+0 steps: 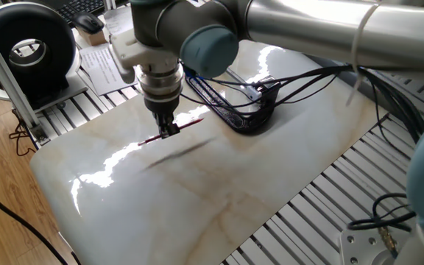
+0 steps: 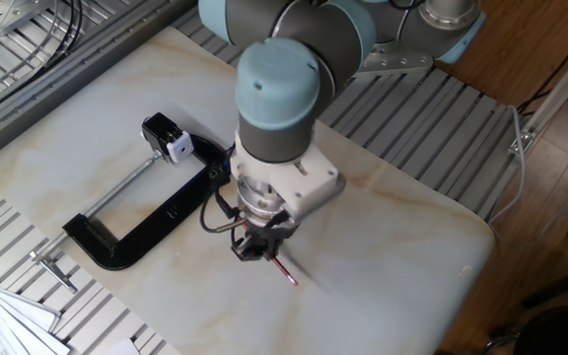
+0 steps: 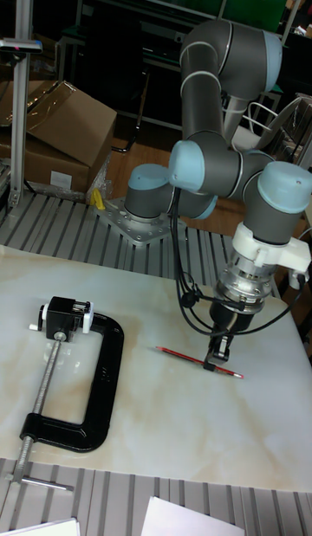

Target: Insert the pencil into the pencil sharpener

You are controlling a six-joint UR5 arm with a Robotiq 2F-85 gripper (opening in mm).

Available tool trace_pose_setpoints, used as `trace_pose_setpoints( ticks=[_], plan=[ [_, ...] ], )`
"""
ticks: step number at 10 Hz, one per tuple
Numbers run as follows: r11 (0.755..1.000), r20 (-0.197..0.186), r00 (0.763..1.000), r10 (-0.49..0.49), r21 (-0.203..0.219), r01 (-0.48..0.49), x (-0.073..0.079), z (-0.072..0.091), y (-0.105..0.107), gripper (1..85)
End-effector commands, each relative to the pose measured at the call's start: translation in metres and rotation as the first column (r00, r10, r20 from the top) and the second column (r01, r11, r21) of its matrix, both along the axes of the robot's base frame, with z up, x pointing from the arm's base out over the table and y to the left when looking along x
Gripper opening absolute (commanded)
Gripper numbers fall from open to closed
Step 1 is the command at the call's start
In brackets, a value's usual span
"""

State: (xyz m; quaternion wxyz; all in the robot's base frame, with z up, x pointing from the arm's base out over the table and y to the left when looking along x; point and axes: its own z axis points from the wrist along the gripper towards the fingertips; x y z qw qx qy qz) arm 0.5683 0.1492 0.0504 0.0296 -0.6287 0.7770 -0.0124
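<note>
Hand state: the hand (image 3: 214,356) is clamping on the pencil (image 3: 186,358), its two fingers pressing together around the middle of the shaft.

Pencil place: the pencil is hanging level in the hand, a little above the table (image 3: 139,432); its shadow is lying apart from it in one fixed view, so it is not resting on the surface, I think.

Pencil axis: the shaft is running nearly flat, crosswise to the hand, with about the same length sticking out on both sides.

Sharpener place: the sharpener (image 3: 63,315) is sitting in the clamp (image 3: 82,389), at the end of its screw, well apart from the hand. In the tall fixed view it is lying to the left of the hand and a bit farther back.

Key relation: one end of the pencil is already pointing roughly toward the clamp side, but which end is the tip I cannot tell. Whether the axis is matching the sharpener hole is also not visible.

Arm pose: the wrist is pointing straight down over the table, the hand vertical, the forearm reaching out beside the clamp.
</note>
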Motion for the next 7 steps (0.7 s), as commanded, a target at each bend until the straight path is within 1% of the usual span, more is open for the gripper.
trace_pose_setpoints(
  ticks=[1,2,3,4,5,6,7],
  plan=[
    [0.999,-0.022,0.999,0.045,0.006,-0.045,-0.025,0.024,-0.027,1.0],
    [0.998,-0.027,0.998,0.058,0.013,-0.057,-0.042,0.033,-0.034,1.0],
    [0.998,-0.008,0.998,0.059,0.001,-0.059,-0.037,0.034,-0.037,1.0],
    [0.999,0.004,0.999,0.048,0.001,-0.048,-0.033,0.034,-0.037,1.0],
    [0.999,0.026,0.999,0.047,-0.001,-0.047,-0.028,0.034,-0.037,1.0],
    [0.999,0.044,0.998,0.034,0.009,-0.035,-0.023,0.035,-0.035,1.0],
    [1.0,0.053,0.998,0.024,0.016,-0.025,-0.021,0.035,-0.033,1.0]
  ],
)
